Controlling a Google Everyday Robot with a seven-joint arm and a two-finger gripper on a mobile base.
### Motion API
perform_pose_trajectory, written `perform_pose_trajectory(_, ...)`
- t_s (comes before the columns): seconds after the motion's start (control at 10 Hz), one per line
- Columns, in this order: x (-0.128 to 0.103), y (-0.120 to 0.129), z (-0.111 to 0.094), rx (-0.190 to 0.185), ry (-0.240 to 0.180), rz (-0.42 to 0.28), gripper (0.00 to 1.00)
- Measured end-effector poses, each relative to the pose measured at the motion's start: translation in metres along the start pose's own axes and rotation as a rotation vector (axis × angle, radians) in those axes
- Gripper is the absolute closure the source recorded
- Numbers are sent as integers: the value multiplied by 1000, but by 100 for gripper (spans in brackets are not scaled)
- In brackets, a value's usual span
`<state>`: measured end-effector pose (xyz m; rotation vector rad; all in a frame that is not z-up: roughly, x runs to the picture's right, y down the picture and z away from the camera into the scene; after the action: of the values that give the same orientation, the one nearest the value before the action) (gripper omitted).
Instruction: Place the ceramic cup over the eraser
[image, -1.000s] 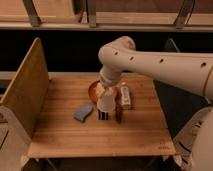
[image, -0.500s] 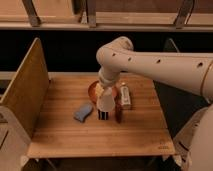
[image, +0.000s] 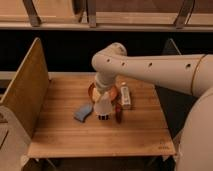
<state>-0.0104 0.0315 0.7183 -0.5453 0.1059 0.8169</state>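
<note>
On your left, the blue-grey pad (image: 83, 113) lies on the wooden table (image: 60, 135). Just right of it, your gripper (image: 103, 99) points straight down, clenched on the ceramic cup (image: 102, 107). The cup sits directly beneath the gripper and over the black eraser (image: 103, 118); you cannot tell whether they touch. A reddish-brown object (image: 118, 113) stands just to the right.

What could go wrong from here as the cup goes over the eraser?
The gripper, shut on the cup directly over the eraser, works in a tight spot. The cup's rim could catch the eraser and tip. The blue pad and brown upright object stand close either side and could be knocked.
</note>
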Motion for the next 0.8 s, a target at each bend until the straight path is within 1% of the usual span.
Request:
perform_pose_trajectory(0.1,9,-6,7,7,17,16,100)
perform_pose_trajectory(0.3,16,-12,15,7,24,38,100)
perform_pose_trajectory(0.5,18,-18,25,-4,12,58,100)
perform_pose_trajectory(0.6,18,-18,30,-19,6,64,100)
perform_pose_trajectory(0.7,18,-16,33,-31,4,62,100)
perform_pose_trajectory(0.8,18,-16,33,-31,4,61,100)
